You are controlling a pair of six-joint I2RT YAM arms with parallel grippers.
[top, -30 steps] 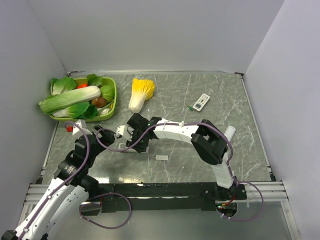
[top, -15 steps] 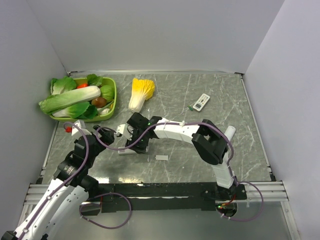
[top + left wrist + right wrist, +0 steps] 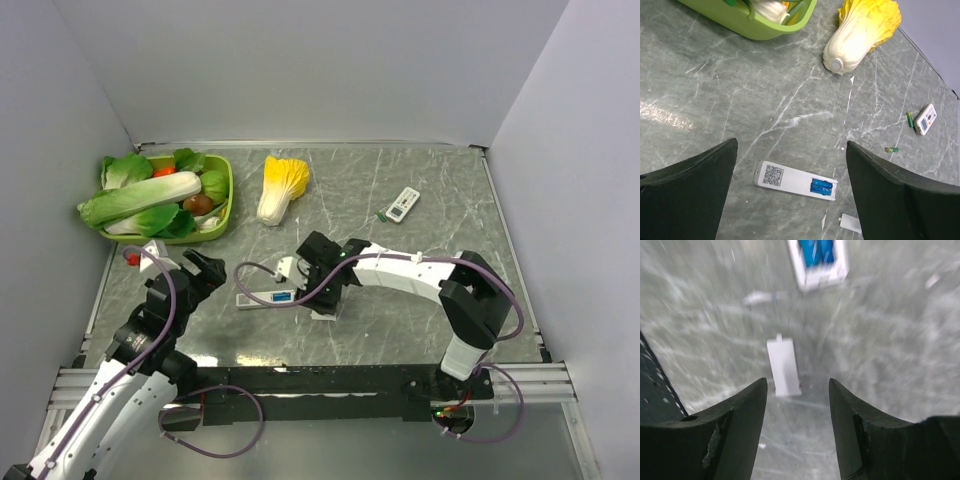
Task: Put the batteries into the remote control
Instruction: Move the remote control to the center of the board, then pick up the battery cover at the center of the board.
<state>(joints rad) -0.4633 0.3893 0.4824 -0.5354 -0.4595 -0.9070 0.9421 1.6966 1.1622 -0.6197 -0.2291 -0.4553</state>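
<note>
The white remote control (image 3: 262,298) (image 3: 790,180) lies face down on the marble table, its compartment open. Two blue batteries (image 3: 283,297) (image 3: 821,186) (image 3: 816,251) sit side by side in it. The loose white battery cover (image 3: 851,223) (image 3: 783,366) lies just right of the remote. My left gripper (image 3: 208,270) (image 3: 791,145) hovers open above and left of the remote, empty. Over the cover hangs my right gripper (image 3: 323,298) (image 3: 797,385), open with nothing between its fingers. Two loose green batteries (image 3: 910,119) (image 3: 892,149) lie further right.
A second small remote (image 3: 403,204) (image 3: 925,119) lies at the back right. A yellow-white cabbage (image 3: 280,186) (image 3: 860,30) lies at the back middle. A green basket (image 3: 228,195) (image 3: 765,31) of vegetables stands at the back left. White walls close in the table.
My right arm has drawn away from the remote, to the right and nearer, so the remote with its blue batteries now shows. The left gripper has barely moved.
</note>
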